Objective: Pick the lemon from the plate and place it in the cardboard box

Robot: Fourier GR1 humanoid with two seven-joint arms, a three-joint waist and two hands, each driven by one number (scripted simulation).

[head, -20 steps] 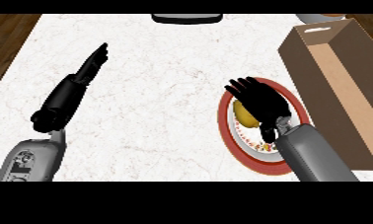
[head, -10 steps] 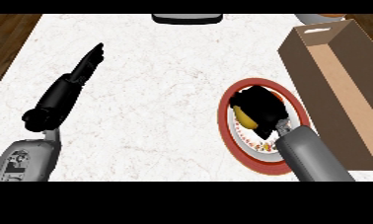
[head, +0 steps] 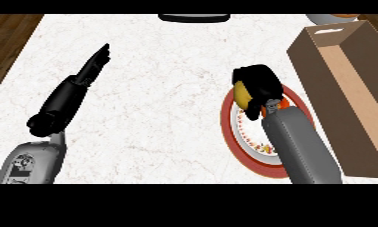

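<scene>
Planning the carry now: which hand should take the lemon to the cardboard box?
Right. The right hand is already curled around the lemon above the plate, with the cardboard box on its side. The left hand rests open, far across the counter.

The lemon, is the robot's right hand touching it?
Touching. In the head view the right hand is curled round the lemon at the top of the plate, so only a yellow sliver shows beside the fingers.
</scene>
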